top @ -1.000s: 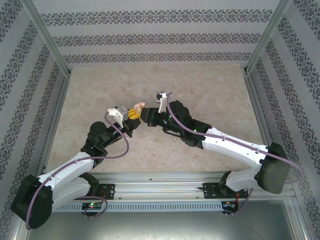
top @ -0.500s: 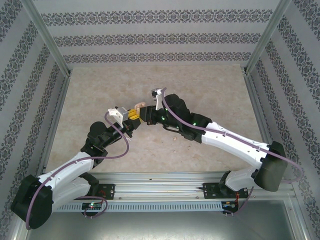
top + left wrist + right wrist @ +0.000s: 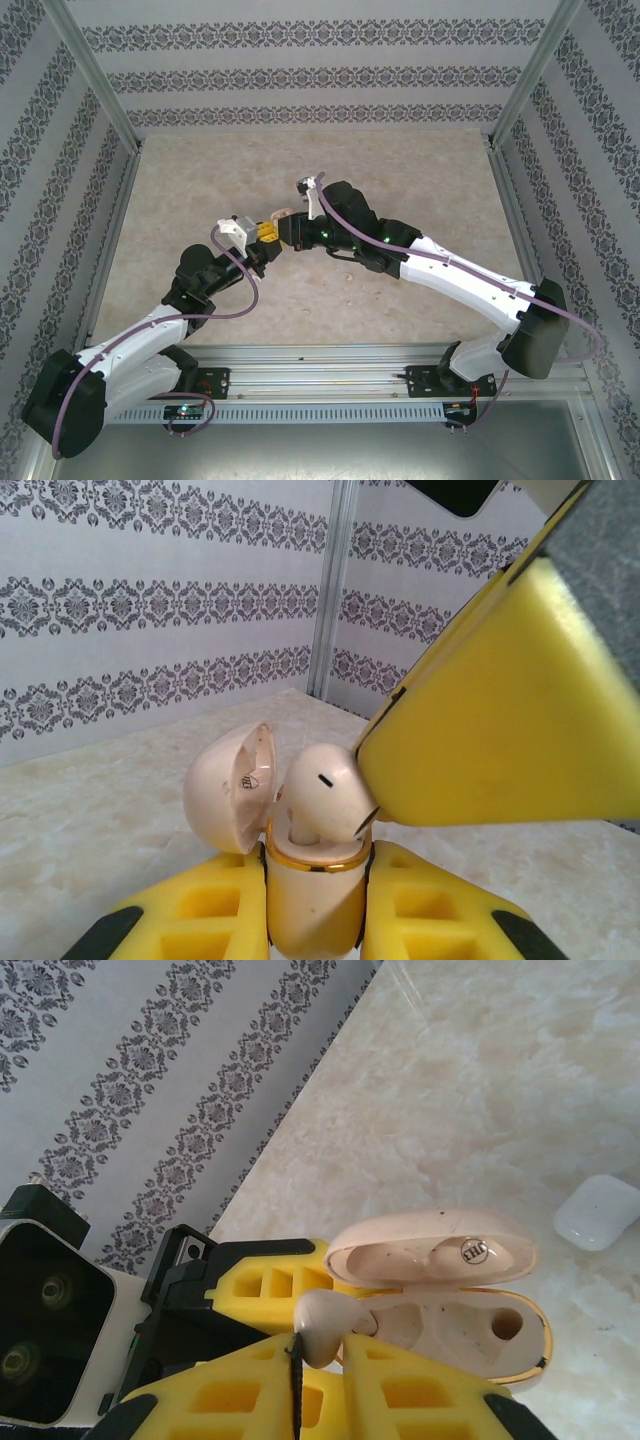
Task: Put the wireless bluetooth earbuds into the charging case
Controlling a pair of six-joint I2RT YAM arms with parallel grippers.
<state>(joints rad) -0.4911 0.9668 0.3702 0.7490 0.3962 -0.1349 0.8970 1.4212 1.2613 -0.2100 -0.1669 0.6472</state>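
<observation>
Plainly, left fingers (image 3: 215, 905) clamp the open case (image 3: 315, 900); right fingers (image 3: 390, 1390) pinch an earbud (image 3: 322, 1325) beside an empty socket (image 3: 507, 1325).

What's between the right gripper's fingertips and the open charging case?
One earbud, pinched by the right gripper, its stem at the mouth of the charging case; seen in both wrist views.

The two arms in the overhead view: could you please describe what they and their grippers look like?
Both the left arm and right arm have white links between bulky black joints, each trailed by a purple cable. The left gripper and right gripper have yellow fingers with square moulded recesses and black outer corners.
</observation>
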